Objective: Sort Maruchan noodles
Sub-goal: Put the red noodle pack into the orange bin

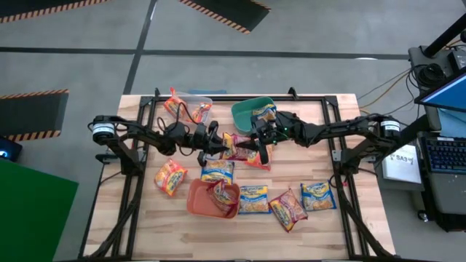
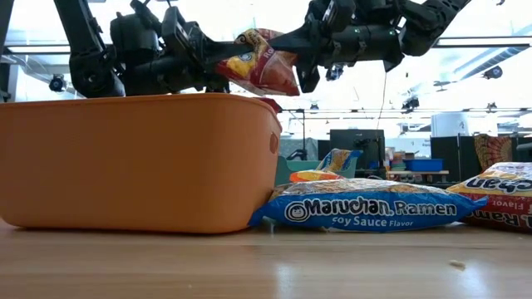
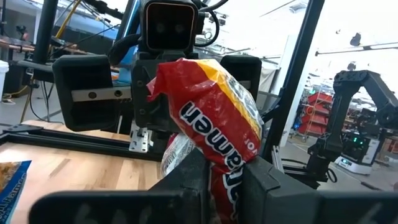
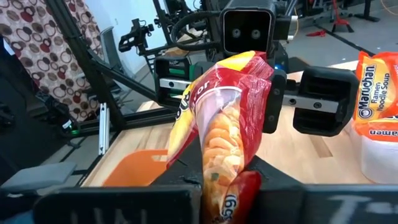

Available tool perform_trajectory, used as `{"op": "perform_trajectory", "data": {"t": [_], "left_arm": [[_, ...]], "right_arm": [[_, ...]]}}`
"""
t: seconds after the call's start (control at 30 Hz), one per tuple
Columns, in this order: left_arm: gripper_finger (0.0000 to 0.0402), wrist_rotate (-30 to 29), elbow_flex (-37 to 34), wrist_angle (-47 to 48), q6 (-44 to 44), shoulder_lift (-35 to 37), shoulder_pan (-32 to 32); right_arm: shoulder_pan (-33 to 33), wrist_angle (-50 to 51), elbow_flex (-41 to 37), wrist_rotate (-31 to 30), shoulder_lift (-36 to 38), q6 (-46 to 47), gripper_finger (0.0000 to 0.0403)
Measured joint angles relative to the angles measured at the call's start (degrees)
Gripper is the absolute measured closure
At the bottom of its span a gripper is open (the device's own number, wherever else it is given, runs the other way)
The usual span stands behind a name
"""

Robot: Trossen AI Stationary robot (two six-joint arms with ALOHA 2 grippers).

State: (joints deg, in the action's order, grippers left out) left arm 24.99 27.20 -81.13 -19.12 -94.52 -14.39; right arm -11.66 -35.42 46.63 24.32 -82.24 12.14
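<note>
Both hands, left (image 2: 218, 60) and right (image 2: 293, 51), clamp opposite ends of one red noodle packet (image 2: 264, 63) above the table.

Glossy crinkled plastic red packet (image 2: 262, 65), smooth matt orange plastic tub (image 2: 137, 162), pale wood-grain table (image 2: 249, 266).

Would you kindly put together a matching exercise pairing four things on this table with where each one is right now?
Things:
1. dark red plastic ramen packet
2. blue plastic ramen packet
3. orange plastic tub
4. teal plastic tub

Places:
A. lying flat beside the orange tub
B. far side of the table
C. held in the air by both the left gripper and the right gripper
D. near side, packet inside

Pairs: 1-C, 2-A, 3-D, 4-B
</note>
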Motion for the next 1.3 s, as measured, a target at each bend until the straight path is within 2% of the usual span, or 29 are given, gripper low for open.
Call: {"op": "perform_trajectory", "data": {"t": [0.27,0.47,0.6,0.83,1.0,1.2,1.3], "left_arm": [[0.0281,0.18,0.00,-0.02,-0.87,0.08,-0.14],[0.0225,4.68,-0.94,0.47,-0.91,3.33,-1.42],[0.0215,4.96,-2.47,0.74,-0.91,7.27,-2.91],[0.0219,5.03,-7.07,1.76,-1.54,16.68,-6.10],[0.0225,3.09,-10.51,1.82,-3.91,23.85,-6.78],[0.0232,2.13,-14.21,1.98,-6.79,30.02,-6.78],[0.0234,1.20,-15.64,2.08,-7.80,31.63,-6.78]], "right_arm": [[0.00,0.90,0.00,0.09,0.02,0.66,0.0383],[0.04,2.59,0.00,0.39,0.28,0.66,0.0383],[0.04,5.05,0.00,0.37,0.92,0.17,0.0383],[2.19,6.60,0.00,-0.38,1.55,-1.18,0.0383],[6.81,6.40,0.16,-7.54,1.55,-3.15,0.0384],[14.02,6.03,1.39,-22.19,1.55,-6.09,0.0384],[16.96,5.94,2.02,-26.61,1.55,-6.19,0.0384]]}}
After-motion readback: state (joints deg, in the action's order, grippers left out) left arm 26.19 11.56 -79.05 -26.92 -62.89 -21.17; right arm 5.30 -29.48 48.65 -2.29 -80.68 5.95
